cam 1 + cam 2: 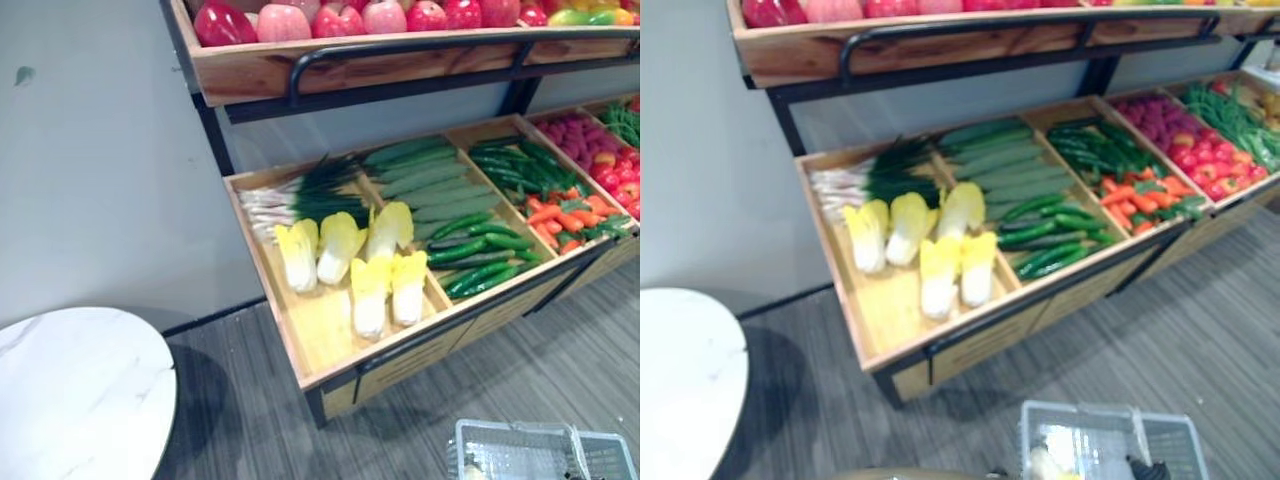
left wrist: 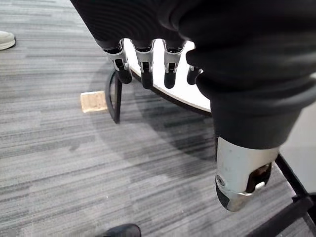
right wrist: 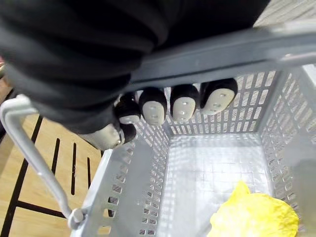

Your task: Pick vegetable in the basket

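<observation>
My right hand [image 3: 154, 107] curls round the basket handle [image 3: 222, 52], left hand [image 2: 144, 58] hangs loose; if the basket [image 3: 123, 190] swings, that cabbage [image 3: 254, 216] could tumble out.

Exposed cabbages [image 1: 338, 245] beneath black rail [image 1: 420, 46]

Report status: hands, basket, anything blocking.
Right hand shut on basket handle. Left hand open, idle. One yellow cabbage in basket. Path to shelf unobstructed.

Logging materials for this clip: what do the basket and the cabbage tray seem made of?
Basket: grey plastic, matte, judging by its moulded perforated grid walls. Cabbage tray: probably light wood, smooth and unpainted, going by its pale yellowish boards and plank dividers.
</observation>
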Tool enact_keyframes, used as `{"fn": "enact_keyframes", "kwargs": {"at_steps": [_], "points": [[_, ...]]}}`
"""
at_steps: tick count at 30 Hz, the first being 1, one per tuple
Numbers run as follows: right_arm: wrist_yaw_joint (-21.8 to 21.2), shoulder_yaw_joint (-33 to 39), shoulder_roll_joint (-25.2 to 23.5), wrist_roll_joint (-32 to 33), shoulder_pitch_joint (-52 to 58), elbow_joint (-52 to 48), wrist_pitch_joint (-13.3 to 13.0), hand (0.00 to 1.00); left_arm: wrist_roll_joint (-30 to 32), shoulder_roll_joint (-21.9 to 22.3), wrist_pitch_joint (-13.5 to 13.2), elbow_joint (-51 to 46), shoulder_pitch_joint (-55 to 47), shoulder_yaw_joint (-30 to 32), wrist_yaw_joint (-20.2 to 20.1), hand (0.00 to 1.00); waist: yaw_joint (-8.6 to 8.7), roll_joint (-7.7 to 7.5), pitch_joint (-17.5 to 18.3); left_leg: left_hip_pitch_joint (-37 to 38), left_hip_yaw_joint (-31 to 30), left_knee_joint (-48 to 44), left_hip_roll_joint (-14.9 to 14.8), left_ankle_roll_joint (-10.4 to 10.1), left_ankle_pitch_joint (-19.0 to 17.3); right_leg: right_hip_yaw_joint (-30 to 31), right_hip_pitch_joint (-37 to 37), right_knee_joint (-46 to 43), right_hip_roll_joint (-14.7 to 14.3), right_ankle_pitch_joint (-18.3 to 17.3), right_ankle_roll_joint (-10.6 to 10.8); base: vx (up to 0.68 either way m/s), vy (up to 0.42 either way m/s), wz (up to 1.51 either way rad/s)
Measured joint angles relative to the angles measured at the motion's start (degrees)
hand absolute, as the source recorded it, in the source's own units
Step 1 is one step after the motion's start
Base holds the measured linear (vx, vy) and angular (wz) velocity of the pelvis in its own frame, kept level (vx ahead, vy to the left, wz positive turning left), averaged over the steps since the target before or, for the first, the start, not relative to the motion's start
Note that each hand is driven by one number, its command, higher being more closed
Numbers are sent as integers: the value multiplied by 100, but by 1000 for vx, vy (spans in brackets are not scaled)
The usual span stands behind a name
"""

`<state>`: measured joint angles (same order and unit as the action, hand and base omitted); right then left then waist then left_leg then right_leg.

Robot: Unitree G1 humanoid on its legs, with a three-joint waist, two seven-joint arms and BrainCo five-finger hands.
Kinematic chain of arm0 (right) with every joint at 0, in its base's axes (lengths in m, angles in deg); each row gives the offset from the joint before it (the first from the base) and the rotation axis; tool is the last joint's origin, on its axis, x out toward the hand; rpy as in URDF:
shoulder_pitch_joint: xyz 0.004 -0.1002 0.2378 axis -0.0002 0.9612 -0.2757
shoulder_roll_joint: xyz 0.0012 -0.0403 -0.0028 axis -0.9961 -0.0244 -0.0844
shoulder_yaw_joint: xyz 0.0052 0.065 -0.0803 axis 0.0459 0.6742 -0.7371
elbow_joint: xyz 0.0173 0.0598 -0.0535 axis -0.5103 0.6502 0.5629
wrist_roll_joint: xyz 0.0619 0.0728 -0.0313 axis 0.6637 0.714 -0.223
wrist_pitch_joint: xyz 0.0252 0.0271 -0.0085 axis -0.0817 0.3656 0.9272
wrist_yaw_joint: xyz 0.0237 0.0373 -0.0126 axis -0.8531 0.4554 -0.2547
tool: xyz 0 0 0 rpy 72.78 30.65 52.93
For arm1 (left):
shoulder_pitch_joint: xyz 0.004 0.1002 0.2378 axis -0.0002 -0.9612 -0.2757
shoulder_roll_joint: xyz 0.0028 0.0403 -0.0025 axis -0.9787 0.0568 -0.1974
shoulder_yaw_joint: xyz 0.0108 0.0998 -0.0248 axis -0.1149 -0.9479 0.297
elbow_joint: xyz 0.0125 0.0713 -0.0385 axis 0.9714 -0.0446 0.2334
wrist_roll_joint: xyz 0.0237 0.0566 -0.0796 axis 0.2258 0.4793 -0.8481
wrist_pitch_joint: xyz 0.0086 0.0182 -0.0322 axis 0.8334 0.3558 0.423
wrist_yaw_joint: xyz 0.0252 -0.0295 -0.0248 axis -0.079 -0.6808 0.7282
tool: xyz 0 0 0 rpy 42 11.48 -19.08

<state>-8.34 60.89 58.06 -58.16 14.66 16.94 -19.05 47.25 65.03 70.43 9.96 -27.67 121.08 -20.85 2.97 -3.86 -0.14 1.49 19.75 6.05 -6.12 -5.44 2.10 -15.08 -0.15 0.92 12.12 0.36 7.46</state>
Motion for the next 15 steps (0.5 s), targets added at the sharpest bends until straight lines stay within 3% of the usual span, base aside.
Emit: {"fn": "enact_keyframes", "kwargs": {"at_steps": [7,11,13,15], "points": [[-1,-2,32,-2,25,227,103,100,-9,-44,-120,17,138,-879,-467,0,44,29,48,164,44,0,-22,-39,-49,29,-113,-10,-27,-16,-22,13,-13,-5],[-6,13,17,-6,75,25,200,100,-9,-222,-121,347,234,-1531,-659,0,169,-1,28,316,367,-38,93,8,-196,347,146,-482,171,-125,-74,-16,86,-33],[-9,-145,10,-14,65,-194,195,100,-12,-354,-123,440,269,-1814,-721,0,161,-57,-40,262,777,-38,119,103,-269,777,560,-690,160,85,-121,-72,116,-107],[-8,-374,3,-59,-116,-364,197,100,-13,-390,-121,451,325,-1841,-755,0,151,54,-166,279,1482,-43,-1,227,-307,670,1002,-535,-163,1077,-734,-118,121,-167]]}}
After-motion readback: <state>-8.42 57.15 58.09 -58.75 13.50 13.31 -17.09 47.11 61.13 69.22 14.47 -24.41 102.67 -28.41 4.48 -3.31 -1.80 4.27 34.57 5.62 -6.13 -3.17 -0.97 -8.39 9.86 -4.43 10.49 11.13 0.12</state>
